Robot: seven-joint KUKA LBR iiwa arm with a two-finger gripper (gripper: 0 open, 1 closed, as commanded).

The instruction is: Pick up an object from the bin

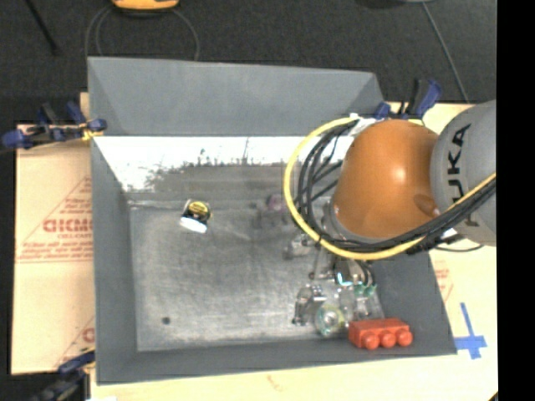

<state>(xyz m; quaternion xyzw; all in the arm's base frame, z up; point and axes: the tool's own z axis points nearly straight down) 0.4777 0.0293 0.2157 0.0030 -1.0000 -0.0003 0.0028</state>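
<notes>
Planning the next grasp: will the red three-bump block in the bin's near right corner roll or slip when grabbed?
The red block looks like rigid moulded plastic, so it is probably stiff and light. It lies flat and boxy, so rolling seems unlikely. Pushed, it would likely slide across the smooth metal bin floor.

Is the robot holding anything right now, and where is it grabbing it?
I can't tell. The gripper hangs right beside the red block.

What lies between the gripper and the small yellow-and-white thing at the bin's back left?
Nothing: the camera view shows bare bin floor from the gripper to the yellow-and-white thing.
</notes>
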